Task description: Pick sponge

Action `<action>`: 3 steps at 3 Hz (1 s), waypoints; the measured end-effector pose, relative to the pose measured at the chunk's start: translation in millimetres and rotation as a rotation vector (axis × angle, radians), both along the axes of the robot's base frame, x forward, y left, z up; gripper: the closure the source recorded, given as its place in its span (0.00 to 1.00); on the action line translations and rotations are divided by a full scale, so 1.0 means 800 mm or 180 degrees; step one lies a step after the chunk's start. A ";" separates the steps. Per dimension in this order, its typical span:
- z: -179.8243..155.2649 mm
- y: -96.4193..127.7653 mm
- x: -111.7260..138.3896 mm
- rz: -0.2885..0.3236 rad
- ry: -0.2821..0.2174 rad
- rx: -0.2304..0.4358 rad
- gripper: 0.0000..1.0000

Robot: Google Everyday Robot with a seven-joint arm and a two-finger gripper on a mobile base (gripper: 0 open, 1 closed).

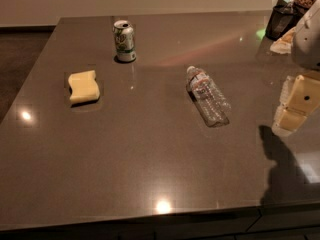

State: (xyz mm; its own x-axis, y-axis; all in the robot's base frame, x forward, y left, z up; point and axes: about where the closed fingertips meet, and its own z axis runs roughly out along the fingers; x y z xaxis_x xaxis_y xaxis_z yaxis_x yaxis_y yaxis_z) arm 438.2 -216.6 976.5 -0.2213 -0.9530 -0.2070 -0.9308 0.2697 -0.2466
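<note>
Three things lie on the dark table [150, 174] away from my gripper [296, 108], which hangs at the right edge of the camera view, over the near right part of the table. Whether it is wide or narrow I cannot tell; it carries nothing that I can see.

Closest to it, a little to its left, a clear plastic bottle [207, 96] lies on its side. Farther left and farther back stands a soda can [124, 41], upright. The sponge [84, 87] is the farthest from my gripper: well apart, right across the table to the left, past the bottle and on the nearer side of the can. It lies flat, with nothing touching it.

I judge the sponge light and soft. It should give under pressure rather than slip, so a gentle squeeze ought to be enough, and there is nothing in it to break. Its long sides are wavy and pinch in at the middle, and that waist looks like the best hold: come down from above, centred, and close across the short width there.

Being so light, it may skid on the glossy top if one side is touched first. My way over also passes the bottle, which could roll if I brush it, so I would travel high
</note>
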 end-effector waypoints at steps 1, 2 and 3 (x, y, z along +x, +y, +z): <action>0.000 0.000 0.000 0.0000 -0.0001 0.0000 0.00; 0.002 0.010 0.009 0.0004 0.0032 0.0112 0.00; -0.001 0.043 0.032 -0.0027 0.0048 0.0215 0.00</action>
State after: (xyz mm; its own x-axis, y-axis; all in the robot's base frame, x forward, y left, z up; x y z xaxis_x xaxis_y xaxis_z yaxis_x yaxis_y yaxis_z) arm 464.0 -181.9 975.8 -0.2328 -0.9351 -0.2672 -0.9319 0.2931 -0.2136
